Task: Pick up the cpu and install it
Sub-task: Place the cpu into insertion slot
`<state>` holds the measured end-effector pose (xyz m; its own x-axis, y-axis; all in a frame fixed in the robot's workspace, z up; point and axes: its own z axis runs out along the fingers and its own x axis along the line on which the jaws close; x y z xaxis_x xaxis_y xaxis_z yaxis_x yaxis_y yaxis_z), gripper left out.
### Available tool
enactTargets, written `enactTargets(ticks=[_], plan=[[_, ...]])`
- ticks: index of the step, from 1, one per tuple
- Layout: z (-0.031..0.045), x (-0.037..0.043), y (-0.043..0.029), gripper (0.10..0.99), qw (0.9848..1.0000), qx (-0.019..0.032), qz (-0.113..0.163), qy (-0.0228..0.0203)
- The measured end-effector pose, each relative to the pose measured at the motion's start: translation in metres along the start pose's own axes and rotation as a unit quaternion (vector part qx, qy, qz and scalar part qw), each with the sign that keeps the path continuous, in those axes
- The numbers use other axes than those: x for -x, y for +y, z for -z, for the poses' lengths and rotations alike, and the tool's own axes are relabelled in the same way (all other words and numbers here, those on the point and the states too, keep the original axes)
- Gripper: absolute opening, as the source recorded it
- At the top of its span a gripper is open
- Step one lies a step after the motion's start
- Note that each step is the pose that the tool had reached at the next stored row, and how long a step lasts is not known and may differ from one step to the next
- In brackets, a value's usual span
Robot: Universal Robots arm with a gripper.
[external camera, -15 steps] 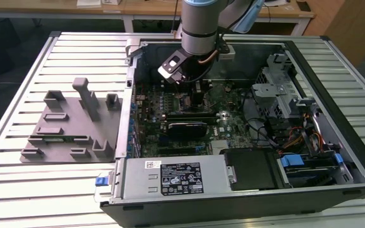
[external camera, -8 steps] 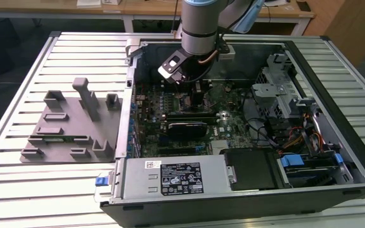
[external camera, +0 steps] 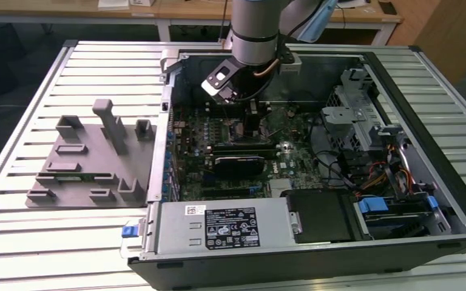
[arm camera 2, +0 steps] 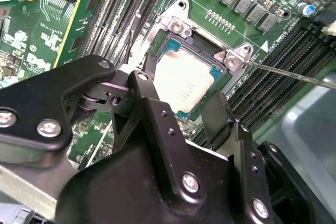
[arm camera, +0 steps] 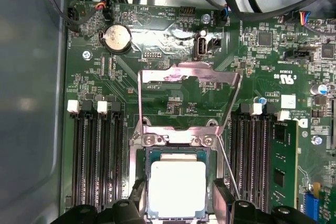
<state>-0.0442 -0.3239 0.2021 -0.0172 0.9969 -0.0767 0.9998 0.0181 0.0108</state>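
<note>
Sitting flat inside the square metal-framed processor socket [arm camera: 143, 167] is the cpu [arm camera: 177, 190], a small square chip with a pale silvery-grey top and a thin green border, which lies level with the frame. In both wrist views the black two-fingered gripper [arm camera: 178, 202] straddles the socket. One finger [arm camera: 139, 196] is on one side of the chip and the other is on the opposite side, and the tool is open above the cpu with the chip already down in its seat.

The socket's silvery hinged retaining plate [arm camera: 185, 76] stands swung open on the far side of the socket from the gripper. A thin steel wire lever [arm camera: 229, 169] runs free just beside the socket. Banks of long black memory slots [arm camera: 97, 156] flank the socket on two sides. One slot well out from the socket carries a green memory module [arm camera: 284, 161]. A round silver coin battery [arm camera: 116, 38] lies past the open plate.

In the exterior view the gripper [external camera: 230, 102] reaches down over the green motherboard [external camera: 293, 154] carrying the socket, inside the open black computer case [external camera: 314, 60]. A grey plastic holder tray [external camera: 87, 163] lies outside the case, well apart from the socket toward the exterior view's left, on a slatted metal table [external camera: 22, 242].
</note>
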Motion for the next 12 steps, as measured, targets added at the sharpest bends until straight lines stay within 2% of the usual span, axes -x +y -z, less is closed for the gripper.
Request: enactTargets(ticks=[8, 9, 10, 12], plan=[[0.0000, 0.0000, 0.0000, 0.600, 1.0000, 0.0002, 0.000, 0.0000], [0.0000, 0.0000, 0.0000, 0.533, 1.0000, 0.0002, 0.000, 0.0000], [0.0000, 0.0000, 0.0000, 0.533, 1.0000, 0.0002, 0.000, 0.0000], [0.0001, 0.0000, 0.0000, 0.416, 1.0000, 0.0002, 0.000, 0.0000]])
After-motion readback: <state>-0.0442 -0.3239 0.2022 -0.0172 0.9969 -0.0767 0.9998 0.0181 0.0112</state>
